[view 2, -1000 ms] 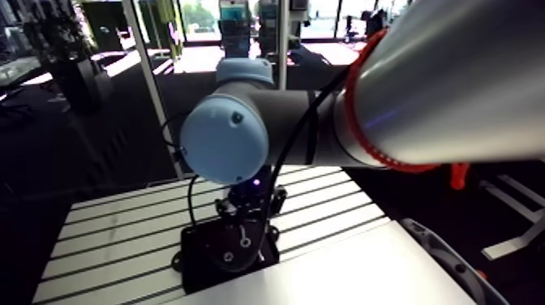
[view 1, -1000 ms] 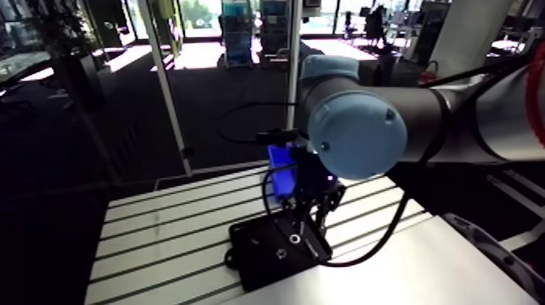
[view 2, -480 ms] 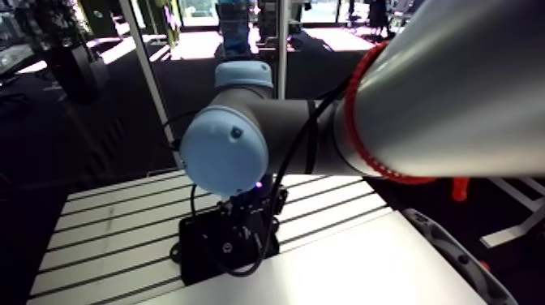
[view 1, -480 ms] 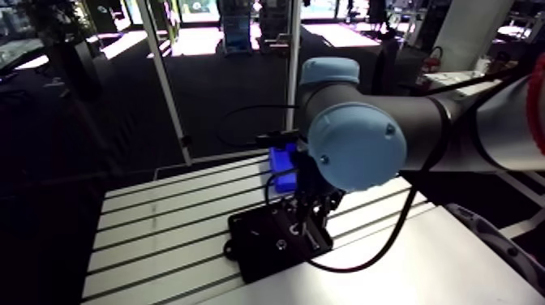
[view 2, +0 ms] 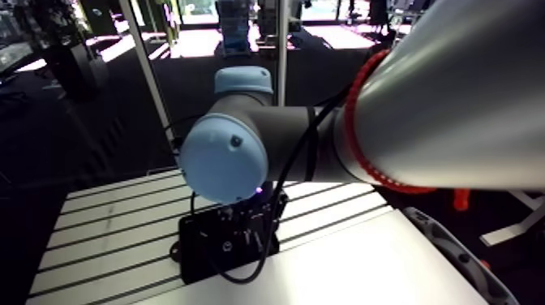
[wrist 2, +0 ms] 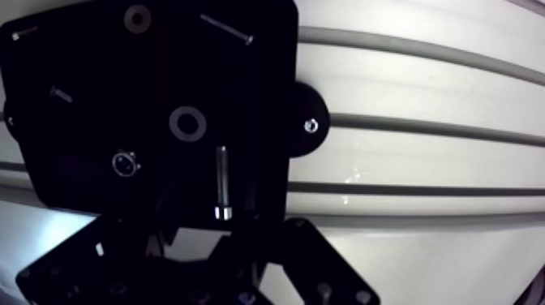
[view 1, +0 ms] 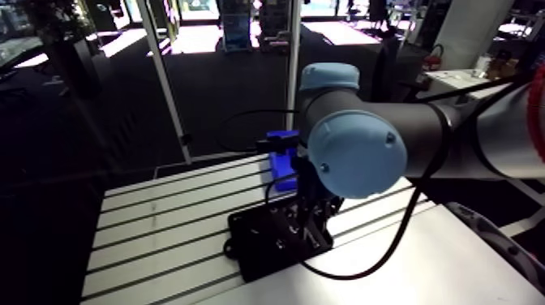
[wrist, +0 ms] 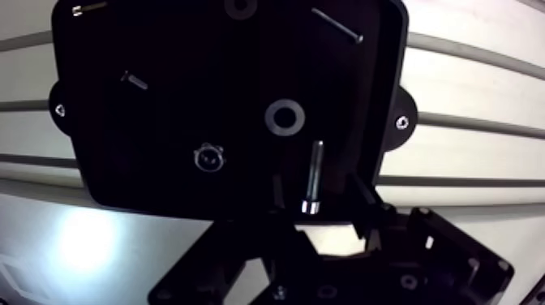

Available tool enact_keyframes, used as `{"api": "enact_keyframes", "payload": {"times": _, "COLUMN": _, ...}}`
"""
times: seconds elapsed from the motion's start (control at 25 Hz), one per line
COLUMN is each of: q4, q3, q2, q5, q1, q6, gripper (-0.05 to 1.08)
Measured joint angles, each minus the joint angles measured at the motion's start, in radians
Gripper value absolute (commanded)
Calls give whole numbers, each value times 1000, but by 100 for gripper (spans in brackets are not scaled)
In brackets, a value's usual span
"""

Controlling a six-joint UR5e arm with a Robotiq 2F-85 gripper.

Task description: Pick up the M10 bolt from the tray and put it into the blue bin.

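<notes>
- Your gripper [wrist: 316,180] is low over the black tray [wrist: 97,162], pointing straight down, as the arm view shows.
- Wrist view: the fingers [wrist: 362,197] stand spread apart, one on each side of the M10 bolt [wrist: 313,166]. There is a clear gap on both sides and nothing is clamped.
- The bolt lies flat on the tray floor with its shiny head toward the gripper, near the tray edge on the gripper's side. I take this one for the M10 because it is the thickest shank in the tray.
- Other parts in the tray: a washer [wrist: 285,116] just ahead of the bolt tip, a nut-like piece [wrist: 208,156] off to one side, and a long thin screw [wrist: 336,24] at the far end. None of them touches the bolt.
- The blue bin [view 1: 282,166] sits on the slotted table [wrist: 470,105] just behind the tray in the arm view. It is partly hidden by the wrist, so you can't see what is in it.
- Done so far, as I judge it: the approach and the lining-up over the bolt.
- Left for you: the last bit of descent if any, closing on the shank, lifting, carrying over to the bin, and letting go.
- Progress looks early, with grasping not yet begun and most of the task ahead.
- Watch the washer close to the tip when you close.
</notes>
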Motion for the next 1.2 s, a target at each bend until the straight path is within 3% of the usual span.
{"api": "enact_keyframes", "payload": {"times": 0.52, "q4": -19, "q3": 10, "q2": 10, "q5": 1, "q1": 0, "q6": -4, "gripper": 61}}
{"api": "enact_keyframes", "payload": {"times": 1.2, "q4": -34, "q3": 19, "q2": 13, "q5": 0, "q1": -11, "q6": -2, "gripper": 61}}
